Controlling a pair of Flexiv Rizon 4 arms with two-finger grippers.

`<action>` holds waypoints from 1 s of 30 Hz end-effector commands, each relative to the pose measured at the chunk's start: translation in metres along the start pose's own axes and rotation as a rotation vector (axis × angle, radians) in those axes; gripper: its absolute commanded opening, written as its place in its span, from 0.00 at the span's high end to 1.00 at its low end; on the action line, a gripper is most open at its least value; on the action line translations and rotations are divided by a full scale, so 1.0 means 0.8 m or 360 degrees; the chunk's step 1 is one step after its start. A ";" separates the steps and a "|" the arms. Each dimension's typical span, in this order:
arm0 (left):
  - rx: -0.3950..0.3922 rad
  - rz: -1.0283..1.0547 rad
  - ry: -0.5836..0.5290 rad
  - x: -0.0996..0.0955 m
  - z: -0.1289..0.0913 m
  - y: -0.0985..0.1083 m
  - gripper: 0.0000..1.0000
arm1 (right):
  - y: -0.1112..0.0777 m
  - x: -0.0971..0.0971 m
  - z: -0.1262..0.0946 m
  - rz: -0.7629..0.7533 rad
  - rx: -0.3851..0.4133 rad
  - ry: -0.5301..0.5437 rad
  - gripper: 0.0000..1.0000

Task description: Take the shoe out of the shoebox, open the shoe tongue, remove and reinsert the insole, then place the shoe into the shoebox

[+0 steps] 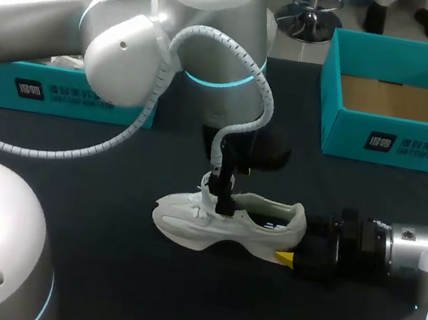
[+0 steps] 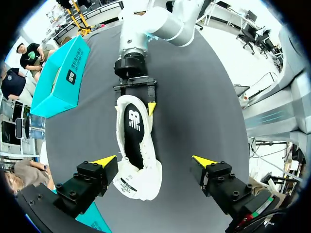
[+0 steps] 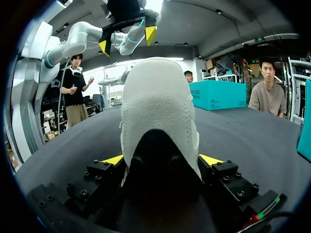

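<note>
A white shoe (image 1: 228, 222) stands upright on the dark table, toe to the left. My right gripper (image 1: 291, 248) comes in from the right and is shut on its heel (image 3: 158, 116), one yellow tip on each side. The left gripper (image 1: 220, 194) hangs just above the shoe's tongue. In its wrist view the left gripper (image 2: 154, 161) is wide open over the forefoot (image 2: 138, 179), touching nothing. The black insole (image 2: 132, 127) lies inside the shoe. The open teal shoebox (image 1: 344, 125) stands at the back right, with only bare cardboard showing inside.
A second teal box (image 1: 60, 93) sits at the back left, partly hidden behind my left arm. The left arm's cable loop (image 1: 74, 154) hangs over the table to the left of the shoe. Bare dark tabletop (image 1: 174, 294) lies in front of the shoe.
</note>
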State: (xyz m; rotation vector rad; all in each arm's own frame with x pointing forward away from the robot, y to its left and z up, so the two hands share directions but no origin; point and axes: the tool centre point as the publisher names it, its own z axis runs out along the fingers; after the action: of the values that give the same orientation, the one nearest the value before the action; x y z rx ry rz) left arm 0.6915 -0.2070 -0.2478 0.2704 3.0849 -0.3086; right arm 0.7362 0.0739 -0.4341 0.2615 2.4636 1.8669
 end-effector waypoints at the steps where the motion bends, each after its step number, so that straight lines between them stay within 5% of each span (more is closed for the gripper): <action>1: -0.0061 0.0031 -0.0031 -0.003 0.004 -0.001 0.00 | -0.006 0.003 0.003 0.0000 0.0005 -0.0004 1.00; 5: -0.0080 0.0079 0.0013 -0.005 0.008 -0.007 0.00 | -0.006 0.003 0.003 0.0000 0.0005 -0.0004 1.00; 6: -0.0125 0.0062 -0.0015 -0.006 0.009 -0.009 0.24 | -0.006 0.003 0.003 0.0000 0.0005 -0.0004 1.00; 7: -0.0122 0.0042 -0.0015 -0.006 0.010 -0.011 0.77 | -0.006 0.003 0.003 0.0000 0.0005 -0.0004 1.00; 8: -0.0102 0.0055 -0.0007 -0.007 0.010 -0.011 1.00 | -0.006 0.003 0.003 0.0000 0.0005 -0.0004 1.00; 14: -0.0237 0.0049 -0.0041 -0.014 0.031 -0.022 1.00 | -0.006 0.003 0.003 0.0000 0.0005 -0.0004 1.00; 30: -0.0261 0.0083 -0.0031 -0.034 0.088 -0.028 1.00 | -0.006 0.003 0.003 0.0000 0.0005 -0.0004 1.00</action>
State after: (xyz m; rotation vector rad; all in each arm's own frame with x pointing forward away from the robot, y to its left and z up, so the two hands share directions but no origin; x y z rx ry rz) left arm 0.7123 -0.2409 -0.3055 0.3403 3.0491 -0.0695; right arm 0.7362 0.0740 -0.4341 0.2617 2.4635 1.8668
